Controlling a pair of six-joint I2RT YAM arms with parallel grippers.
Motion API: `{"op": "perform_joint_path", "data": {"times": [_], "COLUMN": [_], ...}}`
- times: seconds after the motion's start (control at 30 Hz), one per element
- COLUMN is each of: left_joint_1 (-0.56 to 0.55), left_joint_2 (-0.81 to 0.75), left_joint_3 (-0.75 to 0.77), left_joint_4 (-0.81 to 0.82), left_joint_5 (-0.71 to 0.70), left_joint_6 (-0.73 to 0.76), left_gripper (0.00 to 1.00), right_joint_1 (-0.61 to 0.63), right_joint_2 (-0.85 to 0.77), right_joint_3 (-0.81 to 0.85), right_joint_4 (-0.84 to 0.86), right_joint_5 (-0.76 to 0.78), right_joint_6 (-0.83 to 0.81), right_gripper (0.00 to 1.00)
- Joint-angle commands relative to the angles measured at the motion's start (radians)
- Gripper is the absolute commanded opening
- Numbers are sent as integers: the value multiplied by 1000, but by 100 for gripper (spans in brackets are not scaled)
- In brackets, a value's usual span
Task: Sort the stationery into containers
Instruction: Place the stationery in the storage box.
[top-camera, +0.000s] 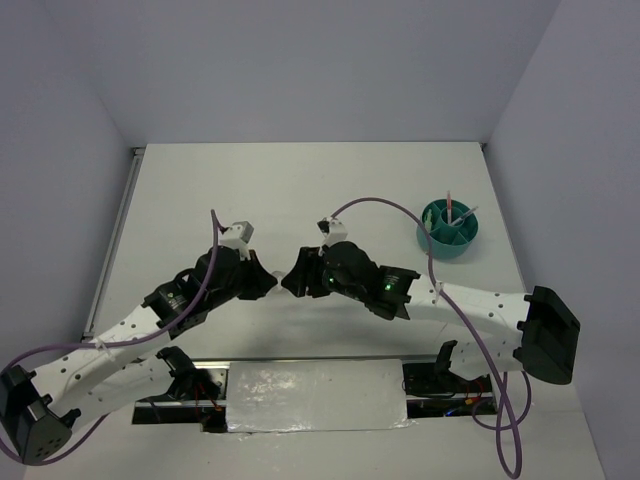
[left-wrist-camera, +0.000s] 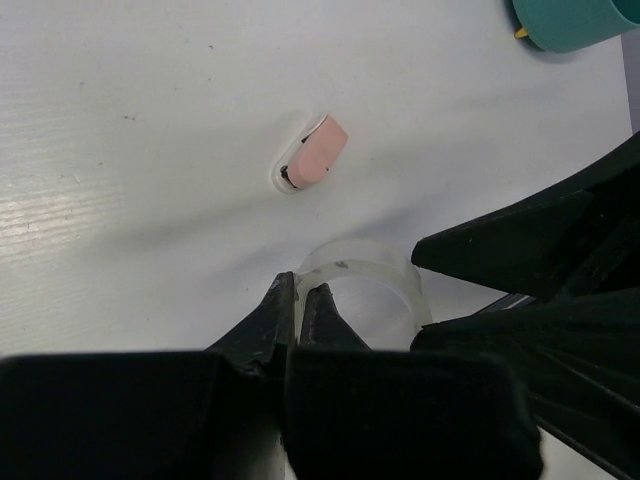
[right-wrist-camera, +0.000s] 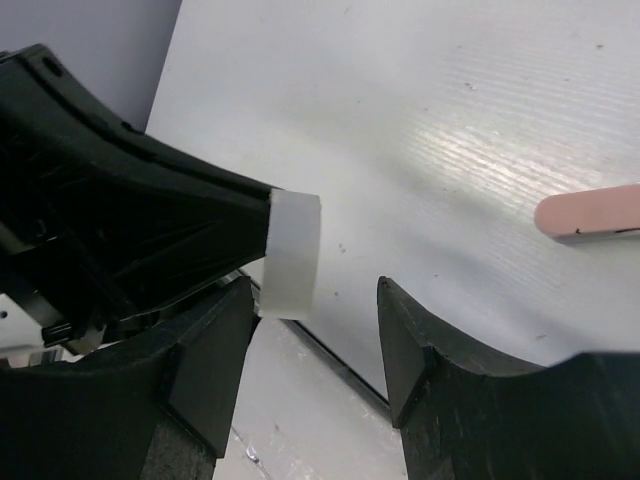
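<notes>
My left gripper (left-wrist-camera: 298, 290) is shut on the wall of a clear tape ring (left-wrist-camera: 365, 285) and holds it off the table. My right gripper (right-wrist-camera: 315, 290) is open, and the tape ring (right-wrist-camera: 292, 255) hangs between its jaws, close to its left finger. In the top view the two grippers meet tip to tip at the table's near middle, the left one (top-camera: 267, 283) beside the right one (top-camera: 291, 280). A small pink stapler lies on the table beyond them and also shows in the right wrist view (right-wrist-camera: 590, 212). The teal organiser (top-camera: 449, 228) stands at the far right with pens upright in it.
The organiser's base (left-wrist-camera: 575, 22) shows at the top right of the left wrist view. The table's near edge (right-wrist-camera: 340, 365) runs just under the right gripper's jaws. Grey walls close in the table at the back and sides.
</notes>
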Motion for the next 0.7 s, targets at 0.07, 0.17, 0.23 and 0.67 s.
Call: {"op": "perform_joint_path", "data": {"times": [0.07, 0.17, 0.23, 0.67], "left_joint_1": [-5, -5, -5, -3], "left_joint_2": [-9, 0, 2, 0], "left_joint_3": [52, 55, 53, 115], "left_joint_4": [33, 48, 54, -48], "left_joint_5": [18, 36, 44, 4], "left_joint_6": [13, 9, 4, 18], "left_gripper": [0, 0, 0, 94], "right_joint_1": [4, 4, 4, -112], "right_joint_2": [-2, 18, 44, -28], "right_joint_3": [33, 8, 8, 86], "right_joint_4": [-1, 143, 173, -31], "right_joint_5": [15, -104, -170, -49], "right_joint_6": [6, -1, 2, -177], "right_gripper": [58, 51, 48, 0]}}
